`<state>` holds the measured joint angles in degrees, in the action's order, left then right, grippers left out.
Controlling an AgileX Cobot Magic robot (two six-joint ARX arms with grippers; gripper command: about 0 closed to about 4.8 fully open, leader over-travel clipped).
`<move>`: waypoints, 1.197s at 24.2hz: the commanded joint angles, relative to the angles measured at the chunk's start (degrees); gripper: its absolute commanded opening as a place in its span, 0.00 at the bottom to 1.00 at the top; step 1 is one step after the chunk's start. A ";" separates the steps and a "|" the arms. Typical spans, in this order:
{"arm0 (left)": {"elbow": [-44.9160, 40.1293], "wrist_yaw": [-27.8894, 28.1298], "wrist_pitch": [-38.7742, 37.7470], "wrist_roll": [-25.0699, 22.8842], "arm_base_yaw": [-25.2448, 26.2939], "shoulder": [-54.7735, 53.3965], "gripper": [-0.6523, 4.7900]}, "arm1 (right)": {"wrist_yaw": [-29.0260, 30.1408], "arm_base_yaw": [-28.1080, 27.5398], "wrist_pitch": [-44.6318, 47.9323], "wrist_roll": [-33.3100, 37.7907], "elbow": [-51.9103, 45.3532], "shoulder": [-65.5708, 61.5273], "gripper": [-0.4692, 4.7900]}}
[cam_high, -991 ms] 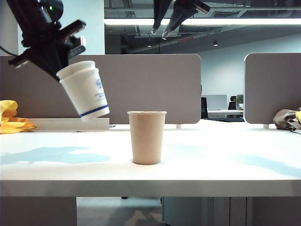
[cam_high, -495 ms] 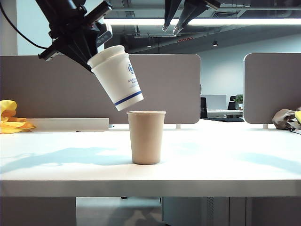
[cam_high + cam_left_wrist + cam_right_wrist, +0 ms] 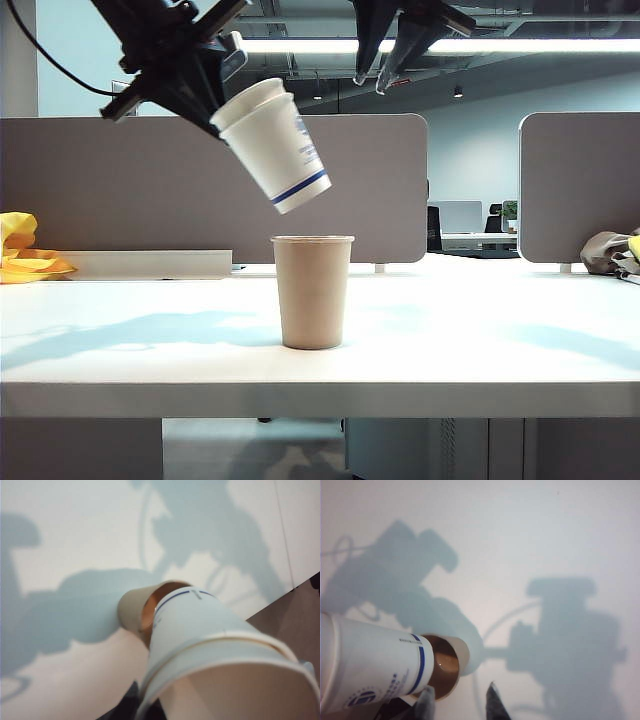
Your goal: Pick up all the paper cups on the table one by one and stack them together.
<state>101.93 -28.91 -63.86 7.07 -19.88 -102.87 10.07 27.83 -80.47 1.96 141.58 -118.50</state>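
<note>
Two white paper cups with a blue band (image 3: 278,145), nested one in the other, hang tilted in the air with their base pointing down at the tan paper cup (image 3: 312,292). That tan cup stands upright on the white table (image 3: 480,340). My left gripper (image 3: 222,103) is shut on the rim of the white cups. In the left wrist view the white cups (image 3: 215,645) fill the foreground, the gripper (image 3: 143,705) pinches their rim, and the tan cup (image 3: 131,611) lies just beyond their base. My right gripper (image 3: 371,82) hangs open high above the tan cup; its wrist view shows the gripper (image 3: 460,695) empty, over the tan cup (image 3: 447,662) and the white cups (image 3: 370,667).
Grey-brown divider panels (image 3: 360,180) stand behind the table. A yellow cloth (image 3: 25,255) lies at the far left and a crumpled cloth (image 3: 610,252) at the far right. The thick front edge (image 3: 320,400) of the table runs across the near side.
My left gripper has carried the white cups up and to the right, from the left of the tan cup to above it, and tilted them further. The right gripper drifted slightly right.
</note>
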 commanded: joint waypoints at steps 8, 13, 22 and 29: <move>0.15 5.99 2.10 0.90 -3.48 0.33 0.11 | -1.62 -0.48 0.76 -0.96 -4.63 5.73 0.35; 0.13 5.97 1.88 0.85 -3.48 -1.16 0.11 | -1.22 -0.46 0.76 -0.94 -4.63 6.84 0.35; 0.13 5.79 0.52 0.39 -3.48 -3.10 0.11 | -1.18 -0.48 0.76 -0.94 -4.63 7.91 0.35; 0.13 5.53 0.61 0.28 -3.50 -3.19 0.14 | -1.18 -0.48 0.76 -0.94 -4.63 7.91 0.35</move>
<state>101.89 -22.92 -63.64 7.53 -23.29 -106.24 8.75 27.31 -80.44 1.17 136.79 -110.93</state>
